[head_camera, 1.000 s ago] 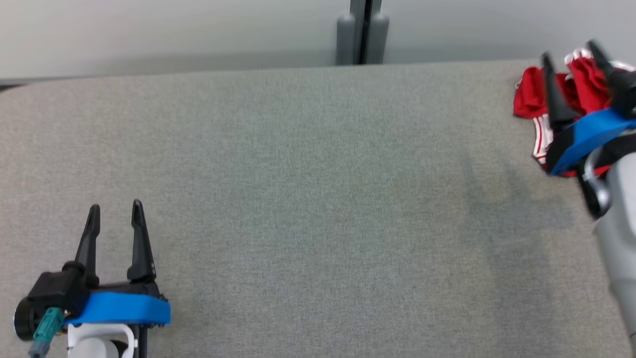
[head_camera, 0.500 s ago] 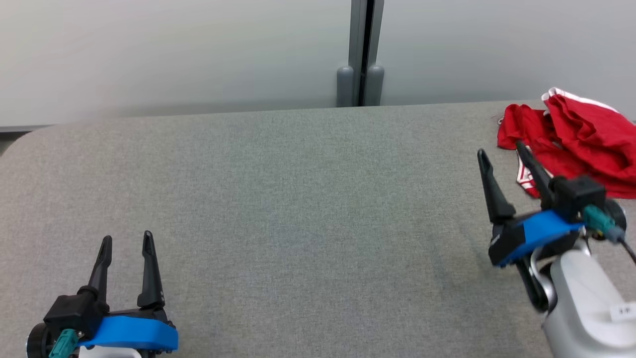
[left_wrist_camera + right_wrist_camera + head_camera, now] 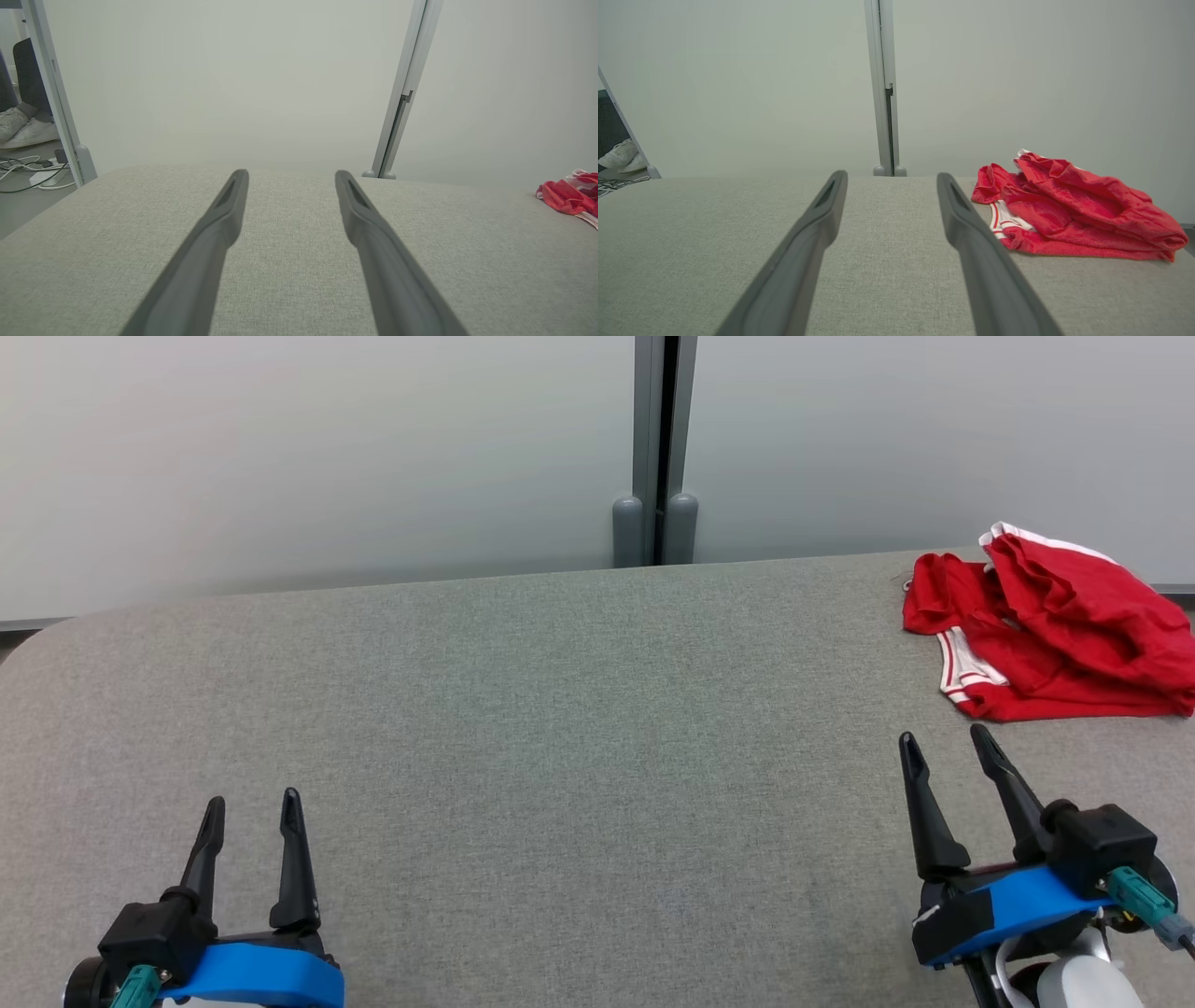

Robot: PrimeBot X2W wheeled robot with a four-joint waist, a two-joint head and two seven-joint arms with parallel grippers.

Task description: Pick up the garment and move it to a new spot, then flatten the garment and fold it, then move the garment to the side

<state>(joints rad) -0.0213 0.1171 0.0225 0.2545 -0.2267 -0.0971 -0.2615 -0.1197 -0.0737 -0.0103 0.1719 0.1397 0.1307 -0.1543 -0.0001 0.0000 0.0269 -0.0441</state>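
The garment [image 3: 1050, 630] is a red piece with white striped trim, bunched in a loose heap at the far right of the grey table [image 3: 560, 728]. It also shows in the right wrist view as the garment [image 3: 1069, 214] and at the right edge of the left wrist view as the garment [image 3: 567, 197]. My right gripper [image 3: 943, 739] stands open near the front right, a short way in front of the heap and apart from it, nothing between its fingers. At the front left my left gripper [image 3: 252, 801] is open and holds nothing.
A pale wall with a grey vertical post [image 3: 656, 448] stands behind the table's far edge. In the left wrist view, beyond the table's left corner, are floor cables [image 3: 28, 170] and a person's white shoes [image 3: 21, 130].
My right gripper has drawn back from over the garment to the front right, leaving the heap lying on the table. The head view has tilted up, showing more wall. The left gripper kept its place.
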